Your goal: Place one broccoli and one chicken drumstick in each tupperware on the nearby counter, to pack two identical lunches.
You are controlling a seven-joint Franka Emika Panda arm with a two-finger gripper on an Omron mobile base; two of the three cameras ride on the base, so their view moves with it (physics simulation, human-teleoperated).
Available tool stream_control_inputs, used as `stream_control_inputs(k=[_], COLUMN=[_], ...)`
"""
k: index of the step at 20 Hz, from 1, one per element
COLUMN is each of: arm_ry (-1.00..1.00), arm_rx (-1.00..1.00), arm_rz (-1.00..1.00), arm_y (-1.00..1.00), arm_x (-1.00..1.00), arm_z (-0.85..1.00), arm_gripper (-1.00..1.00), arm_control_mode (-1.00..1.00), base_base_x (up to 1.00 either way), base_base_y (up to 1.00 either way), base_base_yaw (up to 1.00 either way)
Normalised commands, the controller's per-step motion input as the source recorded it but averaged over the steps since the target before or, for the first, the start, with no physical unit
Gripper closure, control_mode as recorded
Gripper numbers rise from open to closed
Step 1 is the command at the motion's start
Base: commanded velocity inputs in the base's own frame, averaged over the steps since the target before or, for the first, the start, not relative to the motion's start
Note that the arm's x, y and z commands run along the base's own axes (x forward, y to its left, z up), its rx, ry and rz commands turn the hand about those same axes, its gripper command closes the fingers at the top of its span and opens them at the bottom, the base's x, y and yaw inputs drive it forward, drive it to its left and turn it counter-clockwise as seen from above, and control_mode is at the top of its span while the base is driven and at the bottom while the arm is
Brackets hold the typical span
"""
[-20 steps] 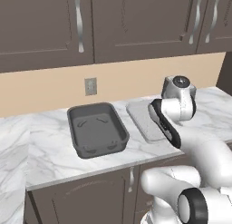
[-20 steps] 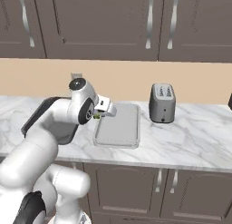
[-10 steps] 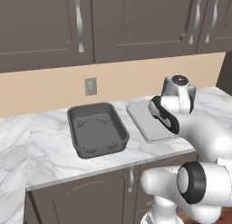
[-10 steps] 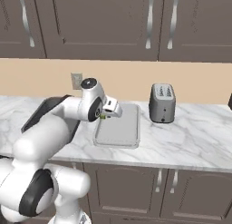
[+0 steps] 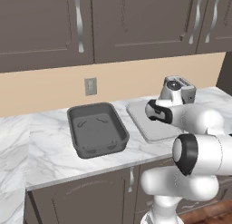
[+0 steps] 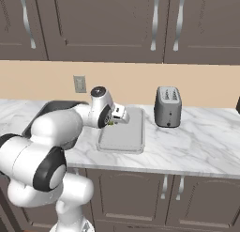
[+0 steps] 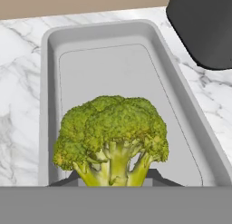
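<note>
We see the pincer (image 6: 114, 119) clamped on the broccoli (image 7: 111, 139), stalk between its tips, floret pointing away from it. Directly beyond and below the pincer lies the pale grey tupperware (image 7: 50, 82) on the marble counter (image 6: 197, 146). The dark grey tupperware (image 5: 97, 130) sits just beside the pale one.

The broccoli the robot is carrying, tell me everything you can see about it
The broccoli is one bumpy green floret with a pale yellow-green branching stalk. It stands crown up, stalk down, gripped at the stalk by the shut end effector, whose dark tips peek out on either side. It hangs above the pale grey tupperware, an empty shallow tray on the white marble counter, and is not yet resting in it. In the right base view it shows as a small green speck at the wrist.
</note>
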Motion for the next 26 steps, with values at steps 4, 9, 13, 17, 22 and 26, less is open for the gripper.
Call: stream_control_inputs(k=[4, 9, 13, 17, 22, 26], arm_ry=[0.0, 0.01, 0.02, 0.0, 0.01, 0.04], arm_rx=[0.01, 0.01, 0.0, 0.0, 0.0, 0.0], arm_rz=[0.04, 0.04, 0.03, 0.03, 0.02, 0.01], arm_y=[-0.08, -0.07, -0.01, -0.01, -0.01, 0.0], arm_x=[0.5, 0.44, 0.4, 0.38, 0.38, 0.38], arm_z=[-0.3, -0.3, -0.31, -0.33, -0.27, -0.28], arm_gripper=[1.0, 1.0, 1.0, 1.0, 1.0, -1.0], arm_control_mode=[-1.0, -1.0, -1.0, -1.0, -1.0, -1.0], base_base_x=[0.0, 0.0, 0.0, 0.0, 0.0, 0.0], base_base_y=[0.0, 0.0, 0.0, 0.0, 0.0, 0.0], base_base_yaw=[0.0, 0.0, 0.0, 0.0, 0.0, 0.0])
